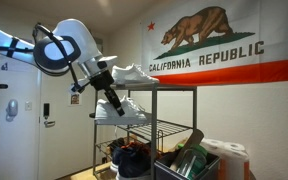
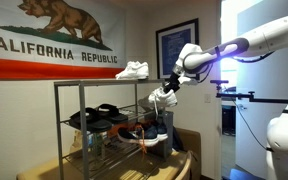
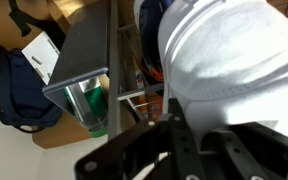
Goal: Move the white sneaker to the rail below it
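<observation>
My gripper (image 1: 108, 88) is shut on the white sneaker (image 1: 121, 109) and holds it tilted at the end of the grey shoe rack, below the top tier and just above the rail (image 1: 169, 122). In the other exterior view the gripper (image 2: 173, 86) holds the sneaker (image 2: 162, 98) beside the rack's end, next to the rail (image 2: 74, 127). The matching white mate (image 1: 134, 72) (image 2: 133, 70) stands on the top tier. In the wrist view the sneaker (image 3: 224, 50) fills the upper right, with the fingers (image 3: 184, 140) closed on it.
Dark shoes (image 2: 99, 118) lie on the rail, and more shoes (image 2: 144, 135) sit on the tier below. A dark bag (image 1: 134, 160) and a bin of bottles (image 1: 189, 160) stand at the rack's foot. A California flag (image 1: 219, 50) hangs behind.
</observation>
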